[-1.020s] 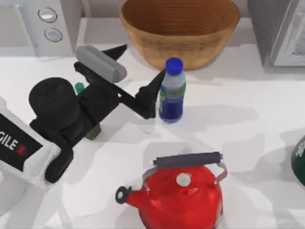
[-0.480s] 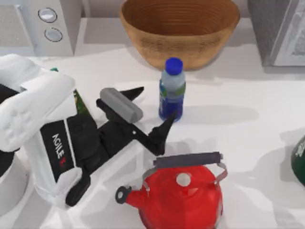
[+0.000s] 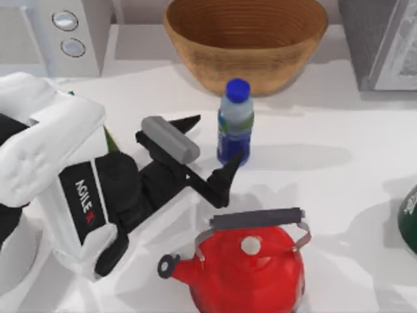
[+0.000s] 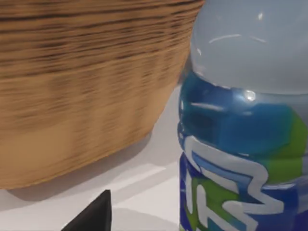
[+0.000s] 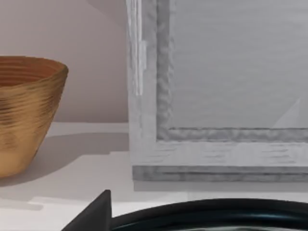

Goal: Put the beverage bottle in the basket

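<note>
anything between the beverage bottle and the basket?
Nothing. In the top view only bare white table separates the beverage bottle from the basket; the left wrist view shows the same bare gap.

The basket looks woven, with rough brown ribs going round it. Just in front of the basket, the beverage bottle is smooth, shiny plastic with a glossy label. The red kettle, farther from the basket, is shiny and smooth. The left gripper looks like dull black plastic. The table is smooth and white.
</note>
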Controlling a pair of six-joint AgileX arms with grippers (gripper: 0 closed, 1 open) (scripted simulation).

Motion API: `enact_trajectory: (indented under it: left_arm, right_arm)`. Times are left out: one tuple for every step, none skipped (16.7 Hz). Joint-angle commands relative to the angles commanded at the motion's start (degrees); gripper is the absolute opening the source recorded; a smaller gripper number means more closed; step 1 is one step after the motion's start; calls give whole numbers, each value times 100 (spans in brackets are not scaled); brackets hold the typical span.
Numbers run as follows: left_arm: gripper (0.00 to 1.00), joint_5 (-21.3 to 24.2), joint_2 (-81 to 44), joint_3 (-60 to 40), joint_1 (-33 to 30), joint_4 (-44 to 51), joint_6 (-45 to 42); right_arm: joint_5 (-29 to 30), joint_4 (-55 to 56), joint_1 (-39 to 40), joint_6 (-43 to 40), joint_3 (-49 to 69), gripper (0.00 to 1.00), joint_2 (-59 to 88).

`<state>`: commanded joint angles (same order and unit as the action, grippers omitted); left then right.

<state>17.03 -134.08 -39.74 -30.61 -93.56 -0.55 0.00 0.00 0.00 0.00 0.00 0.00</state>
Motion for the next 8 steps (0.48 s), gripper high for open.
enact_trajectory:
  left_arm:
    - [100, -31, -53, -189, -38, 137, 1]
    - [100, -71, -112, -420, -84, 293, 1]
    - [100, -118, -176, -673, -133, 461, 3]
    - [100, -163, -241, -923, -180, 629, 5]
    - [100, -204, -296, -1144, -223, 789, 6]
    - [100, -238, -337, -1309, -255, 924, 7]
    - [100, -261, -364, -1414, -278, 1021, 7]
    - [100, -271, -375, -1457, -287, 1064, 7]
  right_arm:
    - [0, 0, 0, 0, 0, 100, 0]
    - [0, 0, 0, 0, 0, 100, 0]
    - [0, 0, 0, 0, 0, 100, 0]
    - [0, 0, 0, 0, 0, 100, 0]
    - [0, 0, 0, 0, 0, 100, 0]
    - [0, 0, 0, 0, 0, 100, 0]
    - [0, 0, 0, 0, 0, 100, 0]
    - [0, 0, 0, 0, 0, 100, 0]
